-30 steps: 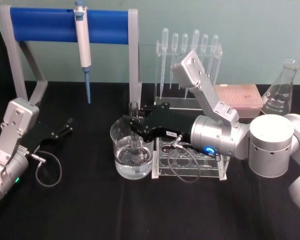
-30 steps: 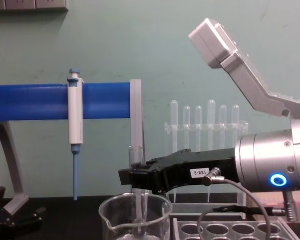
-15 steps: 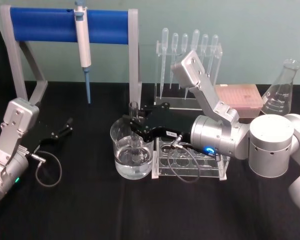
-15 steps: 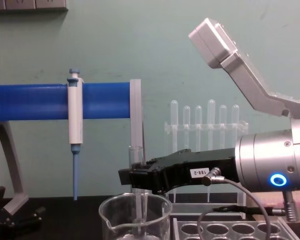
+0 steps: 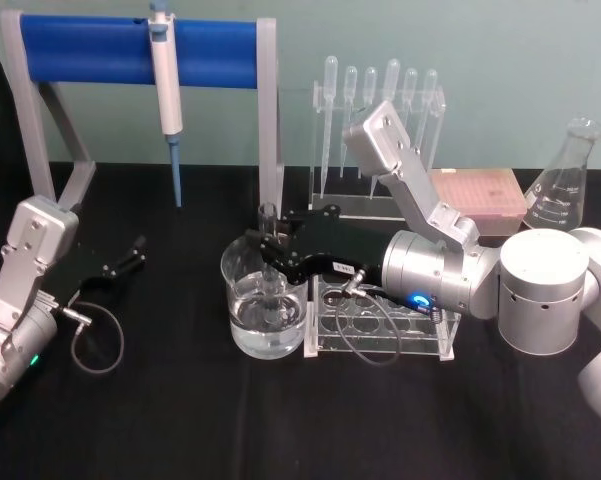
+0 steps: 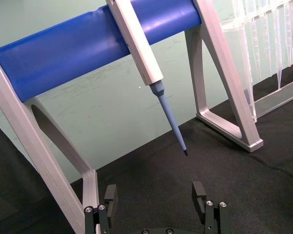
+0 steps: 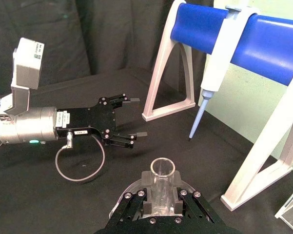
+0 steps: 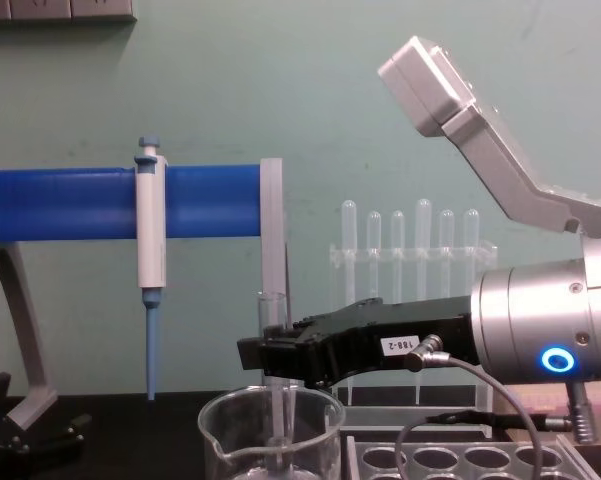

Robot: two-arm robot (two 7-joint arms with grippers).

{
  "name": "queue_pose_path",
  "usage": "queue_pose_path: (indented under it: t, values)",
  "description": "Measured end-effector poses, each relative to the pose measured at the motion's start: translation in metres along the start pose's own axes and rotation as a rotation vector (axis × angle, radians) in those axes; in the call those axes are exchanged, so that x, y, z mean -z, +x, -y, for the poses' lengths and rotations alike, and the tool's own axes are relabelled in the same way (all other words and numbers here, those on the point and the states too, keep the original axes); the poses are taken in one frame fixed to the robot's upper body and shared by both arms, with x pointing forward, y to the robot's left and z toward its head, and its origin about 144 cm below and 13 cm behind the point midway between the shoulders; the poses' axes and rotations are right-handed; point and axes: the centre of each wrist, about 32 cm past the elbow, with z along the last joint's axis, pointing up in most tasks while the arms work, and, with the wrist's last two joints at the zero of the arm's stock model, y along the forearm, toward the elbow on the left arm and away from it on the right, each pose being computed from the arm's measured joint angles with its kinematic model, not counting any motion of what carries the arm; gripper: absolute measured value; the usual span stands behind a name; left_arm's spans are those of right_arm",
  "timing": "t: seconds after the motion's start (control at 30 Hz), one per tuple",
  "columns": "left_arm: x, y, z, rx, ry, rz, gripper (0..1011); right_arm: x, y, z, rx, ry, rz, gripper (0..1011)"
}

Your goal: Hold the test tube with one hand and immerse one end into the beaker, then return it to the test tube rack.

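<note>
The jaws of the black right gripper (image 5: 270, 252) are clamped on a long clear glass test tube (image 8: 271, 312), gripping it a little below its open rim (the tube stands upright). Its lower end sits inside the wide clear glass beaker (image 5: 242, 300), dipped in the liquid there. The beaker stands just left of the clear holed tube rack (image 5: 380, 328). At the left of the black surface (image 5: 180, 420), the left gripper (image 5: 130, 256) rests low, its jaws spread apart.

white label (image 8: 398, 345) on r. gripper (image 8: 270, 357): "188-2", small black print.
</note>
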Motion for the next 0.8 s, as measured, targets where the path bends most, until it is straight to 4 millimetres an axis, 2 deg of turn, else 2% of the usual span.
queue_pose_path:
  t: [0.8]
  values:
    - [0.0000, 0.0000, 0.0000, 0.000, 0.000, 0.000, 1000, 0.0000, 0.0000, 0.0000, 0.000, 0.000, 0.000, 224]
